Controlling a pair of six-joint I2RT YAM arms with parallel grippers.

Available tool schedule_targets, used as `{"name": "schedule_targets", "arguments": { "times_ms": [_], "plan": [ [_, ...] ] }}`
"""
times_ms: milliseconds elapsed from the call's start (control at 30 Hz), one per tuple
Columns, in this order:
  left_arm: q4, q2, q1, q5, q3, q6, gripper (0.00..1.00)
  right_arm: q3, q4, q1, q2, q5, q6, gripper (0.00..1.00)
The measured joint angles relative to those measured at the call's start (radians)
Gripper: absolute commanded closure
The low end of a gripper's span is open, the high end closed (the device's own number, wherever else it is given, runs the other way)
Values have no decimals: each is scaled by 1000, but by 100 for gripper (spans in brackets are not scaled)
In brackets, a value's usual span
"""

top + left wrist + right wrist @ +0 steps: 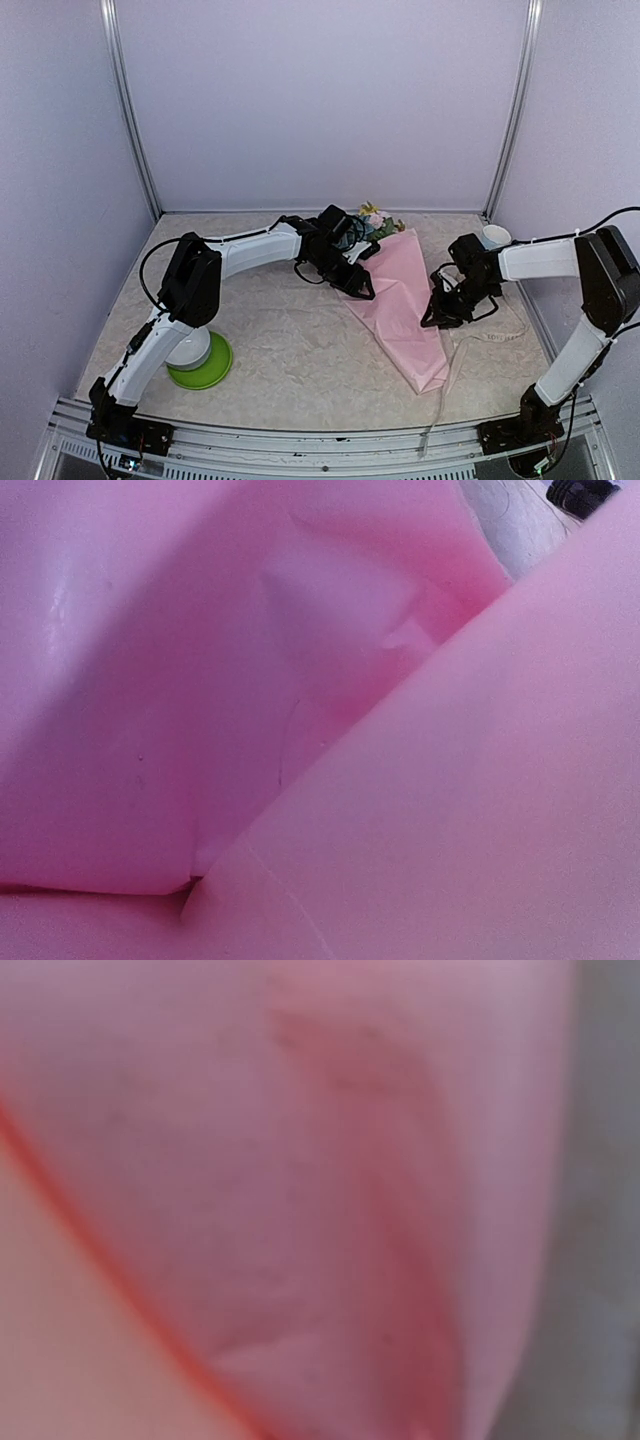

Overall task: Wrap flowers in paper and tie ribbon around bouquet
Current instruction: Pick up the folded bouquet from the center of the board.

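The bouquet lies on the table as a pink paper (405,300) cone, its narrow end toward the front. The flowers (375,222) show yellow, pink and green at its wide far end. My left gripper (360,287) rests at the cone's left edge, near the wide end. On the opposite side, my right gripper (432,318) is against the cone's right edge at mid-length. Pink paper (200,680) fills the left wrist view, and blurred paper (300,1160) fills the right wrist view, so no fingers show in either. The cream ribbon (487,338) trails on the table right of the cone.
A green dish (212,372) holding a white object sits at the front left, beside the left arm. A white cup (496,236) stands at the back right near the right arm. The enclosure walls close in on the table's back and sides.
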Motion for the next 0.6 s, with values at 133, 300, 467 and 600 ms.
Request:
{"name": "schedule_targets", "arguments": {
  "times_ms": [133, 300, 467, 600],
  "plan": [
    [0, 0, 1, 0, 0, 0, 44, -16, 48, -2, 6, -79, -1, 63],
    [0, 0, 3, 1, -2, 0, 44, -41, 105, -2, 22, -149, 7, 87],
    [2, 0, 6, 2, -4, 0, 44, -50, 122, -2, 27, -179, 19, 100],
    [29, -3, 10, -6, -24, -5, 47, -50, 122, -2, 27, -182, 26, 100]
  ]
}}
